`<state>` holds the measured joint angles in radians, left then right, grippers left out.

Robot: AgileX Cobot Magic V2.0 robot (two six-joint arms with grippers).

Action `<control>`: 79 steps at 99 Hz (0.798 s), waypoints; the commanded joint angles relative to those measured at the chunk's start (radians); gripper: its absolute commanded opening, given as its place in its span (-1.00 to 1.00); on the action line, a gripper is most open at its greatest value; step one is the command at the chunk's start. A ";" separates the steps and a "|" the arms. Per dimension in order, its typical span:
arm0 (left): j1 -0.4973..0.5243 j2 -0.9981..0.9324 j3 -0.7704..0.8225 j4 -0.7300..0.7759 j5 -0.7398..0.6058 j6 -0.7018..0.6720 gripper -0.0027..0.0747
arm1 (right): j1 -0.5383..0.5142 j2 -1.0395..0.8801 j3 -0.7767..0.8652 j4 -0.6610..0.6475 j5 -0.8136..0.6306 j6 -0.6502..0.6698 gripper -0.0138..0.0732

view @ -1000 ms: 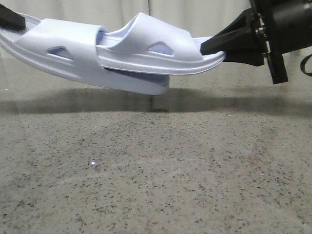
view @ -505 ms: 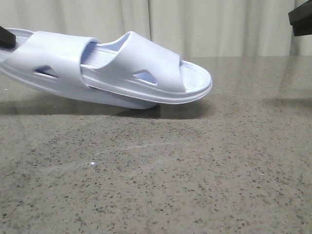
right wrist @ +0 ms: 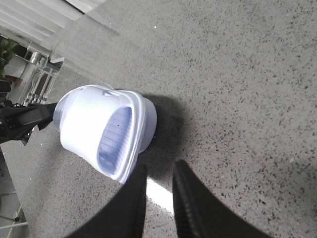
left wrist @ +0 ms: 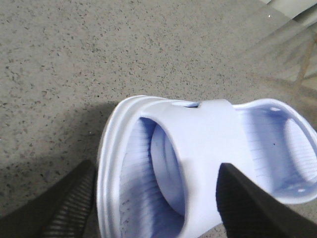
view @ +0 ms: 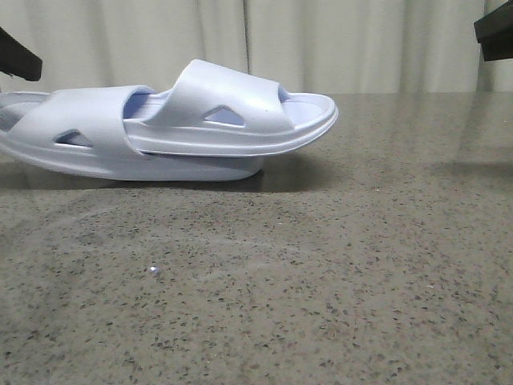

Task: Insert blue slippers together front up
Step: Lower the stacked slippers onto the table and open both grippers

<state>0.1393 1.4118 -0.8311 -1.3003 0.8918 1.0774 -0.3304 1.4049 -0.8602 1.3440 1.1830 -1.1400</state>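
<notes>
1. The blue slippers (view: 172, 132), smooth matte foam with ribbed footbeds, lay nested near the left edge of the speckled stone worktop (view: 321, 273).
2. The upper one's toe tilted upward.
3. The left gripper (left wrist: 153, 198) stood spread wide either side of the lower one's toe, probably not touching it.
4. The right gripper (right wrist: 158, 193) hung nearly closed, holding nothing.

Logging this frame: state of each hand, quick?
Left hand: open, fingers either side of the blue slippers, not gripping.
Right hand: nearly shut, empty, clear of the slippers.
</notes>
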 commanded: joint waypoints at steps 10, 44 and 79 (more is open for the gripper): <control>0.044 -0.036 -0.088 0.027 0.104 0.005 0.30 | -0.008 -0.034 -0.030 0.021 0.108 -0.007 -0.48; 0.112 -0.143 -0.175 0.044 0.255 0.005 0.13 | -0.008 -0.071 -0.030 0.027 0.098 -0.007 -0.65; 0.067 -0.378 -0.149 0.033 0.000 0.052 -0.89 | 0.050 -0.257 0.028 0.096 -0.074 -0.030 -0.88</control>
<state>0.2359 1.1189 -0.9723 -1.1953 1.0147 1.1045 -0.3116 1.2274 -0.8418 1.3469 1.1546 -1.1400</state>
